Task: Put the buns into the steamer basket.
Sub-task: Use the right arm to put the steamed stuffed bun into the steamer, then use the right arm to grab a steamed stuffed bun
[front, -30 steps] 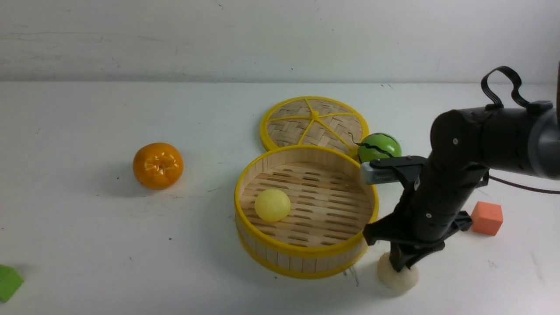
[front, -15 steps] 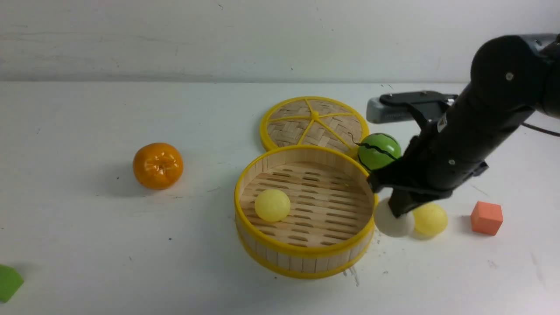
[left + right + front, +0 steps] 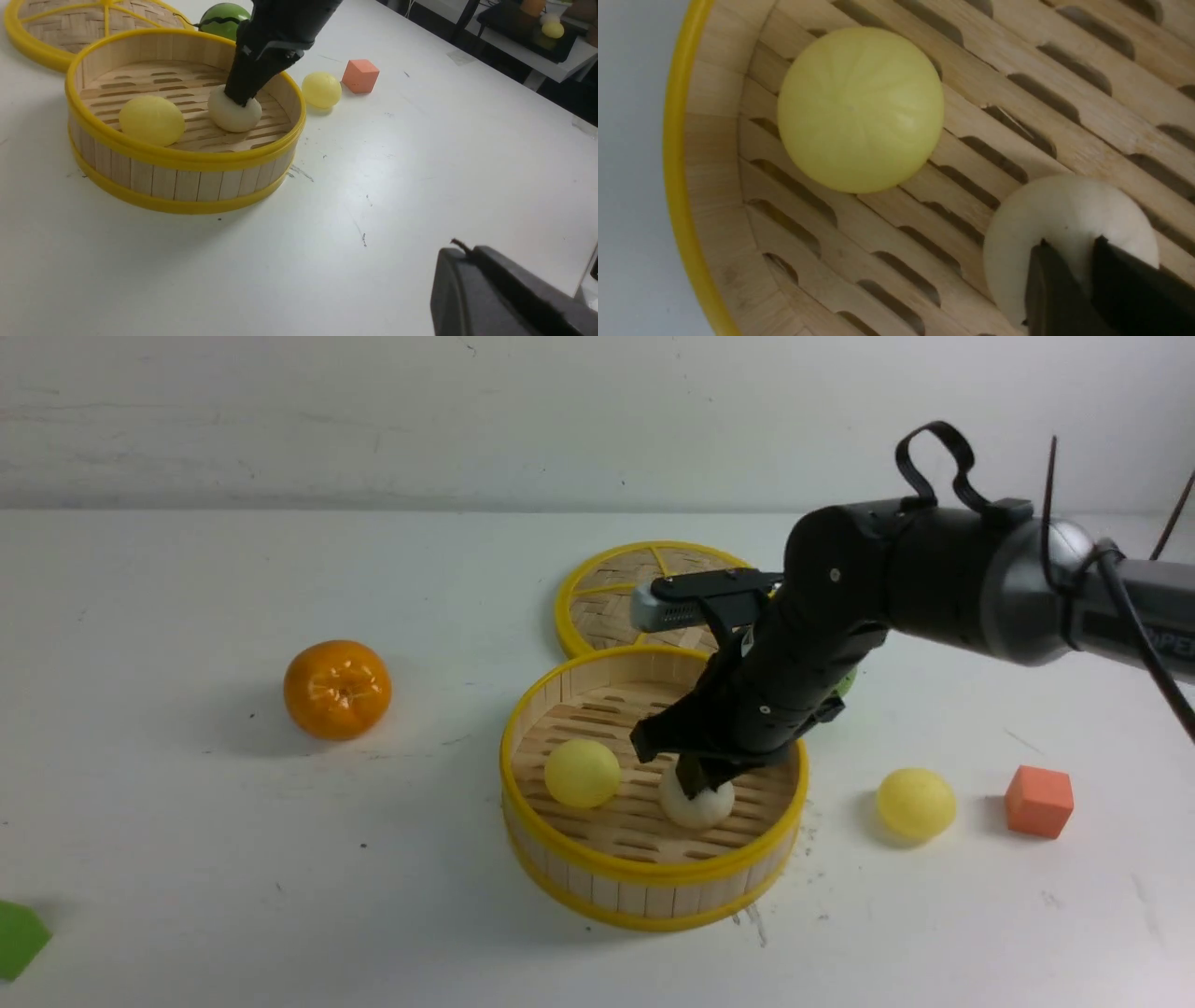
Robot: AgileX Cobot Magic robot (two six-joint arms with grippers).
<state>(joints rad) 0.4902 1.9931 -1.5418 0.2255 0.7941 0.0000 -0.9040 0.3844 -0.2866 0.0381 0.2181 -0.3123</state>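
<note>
Jaws on cream bun (image 3: 695, 810) in basket (image 3: 653, 875)

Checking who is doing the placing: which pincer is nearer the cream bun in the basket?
Right. The right pincer is on top of the cream bun inside the steamer basket. The left pincer is well away, outside the basket.

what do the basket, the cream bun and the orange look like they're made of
The basket looks like bamboo or light wood: bare matte slats with visible grain. Its rims look like glossy yellow plastic. The cream bun is smooth and matte with no shine, so it may be foam, rubber or soft plastic; I cannot tell which. The orange is likely hard plastic, judging by its bright glossy highlights.
</note>
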